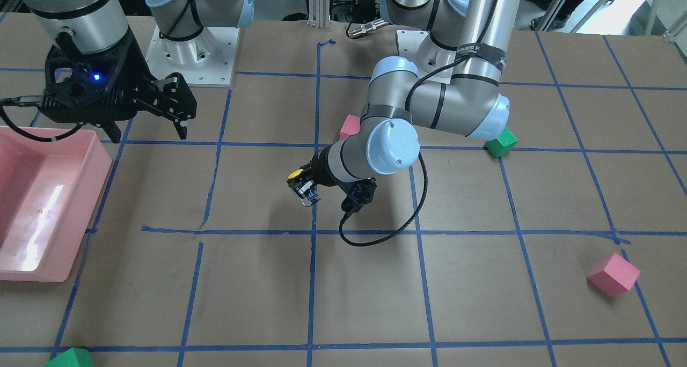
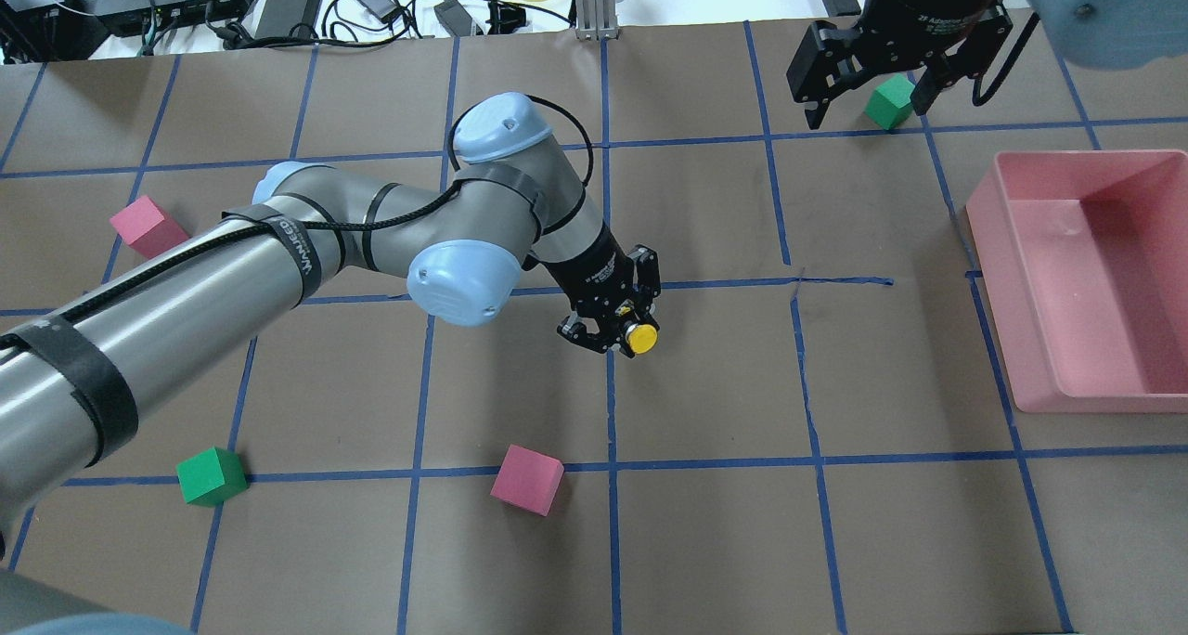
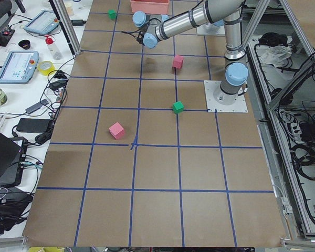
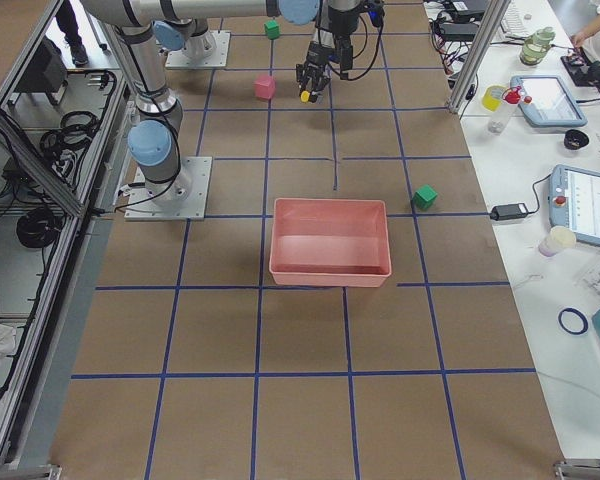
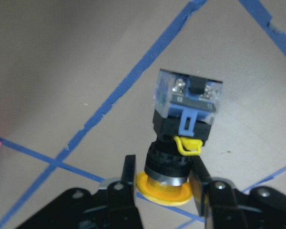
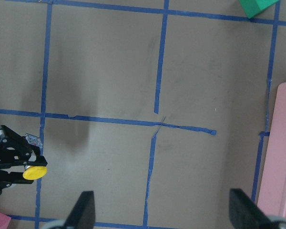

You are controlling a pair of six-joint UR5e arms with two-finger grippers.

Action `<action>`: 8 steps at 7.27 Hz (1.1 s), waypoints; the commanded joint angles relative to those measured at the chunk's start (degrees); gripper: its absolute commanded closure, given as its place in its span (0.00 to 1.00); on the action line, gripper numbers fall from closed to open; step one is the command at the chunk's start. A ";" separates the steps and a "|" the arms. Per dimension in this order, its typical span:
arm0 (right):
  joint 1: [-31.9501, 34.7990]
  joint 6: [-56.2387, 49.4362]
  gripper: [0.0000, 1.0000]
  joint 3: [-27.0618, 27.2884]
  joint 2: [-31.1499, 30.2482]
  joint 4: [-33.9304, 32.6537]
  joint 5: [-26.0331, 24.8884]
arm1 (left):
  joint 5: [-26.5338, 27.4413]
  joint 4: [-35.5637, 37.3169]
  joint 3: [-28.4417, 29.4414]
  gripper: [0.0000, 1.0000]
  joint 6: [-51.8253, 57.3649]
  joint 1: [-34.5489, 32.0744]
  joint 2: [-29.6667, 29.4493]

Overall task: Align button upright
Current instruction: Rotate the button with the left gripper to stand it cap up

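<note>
Button (image 5: 183, 138) is clamped by left gripper (image 5: 163, 164) at black collar below cap, held over desk (image 2: 705, 524) centre. Right gripper (image 6: 162, 200) is spread wide, empty. Judged light, rigid, slick plastic; collar is the preferred hold, springy cap avoided.

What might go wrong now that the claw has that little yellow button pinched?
The left claw grips the button only by its round black neck, right next to the yellow cap, so it might twist or slip out. The button also looks tilted rather than straight up, so it may topple over when it is let go onto the table.
</note>
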 commanded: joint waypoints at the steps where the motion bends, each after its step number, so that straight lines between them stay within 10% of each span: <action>1: -0.09 -0.02 0.00 0.01 0.00 -0.70 -0.05 | -9.74 -0.17 -2.67 1.00 2.19 5.39 -0.61; 3: -0.01 -0.02 0.00 0.01 0.01 -0.71 0.13 | -20.11 -0.26 -8.38 1.00 9.13 9.79 -1.32; 8: 0.34 -0.11 0.00 -0.08 -0.35 -0.62 1.09 | -26.21 -3.05 -9.55 1.00 10.30 10.69 -6.06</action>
